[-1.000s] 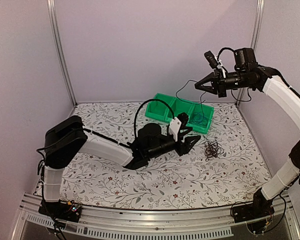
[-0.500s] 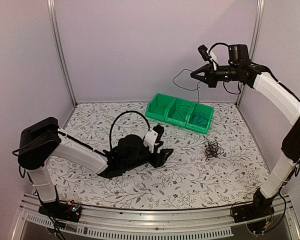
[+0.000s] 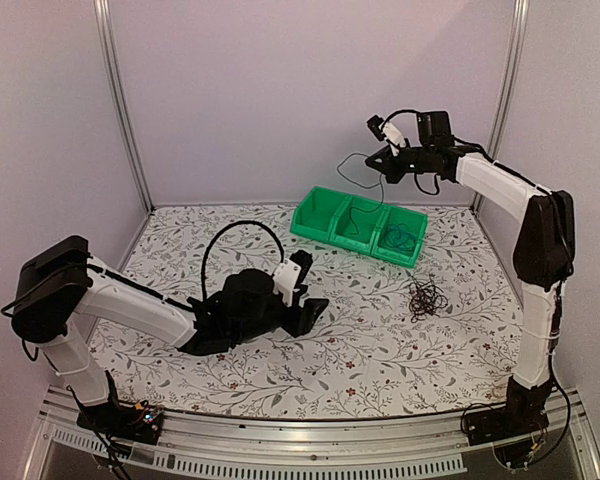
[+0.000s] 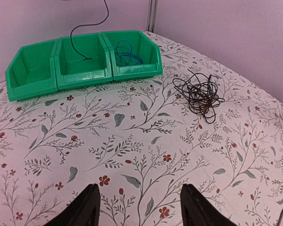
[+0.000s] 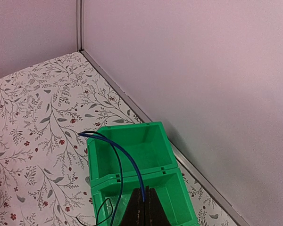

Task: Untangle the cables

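My right gripper is high above the green three-part bin and shut on a thin blue cable. The cable loops left and hangs down into the middle compartment. A black strand runs beside it. A blue-teal cable lies coiled in the right compartment, also in the left wrist view. A tangled dark cable bundle lies on the table right of my left gripper, and in its view. My left gripper is open and empty, low over the table.
The bin stands at the back, its left compartment empty. Walls and metal posts close the table on three sides. The left arm's thick black hose arches above it.
My right gripper has moved left with the cable, from the bin's right end toward its middle. My left arm has drawn back left and nearer, away from the bin.
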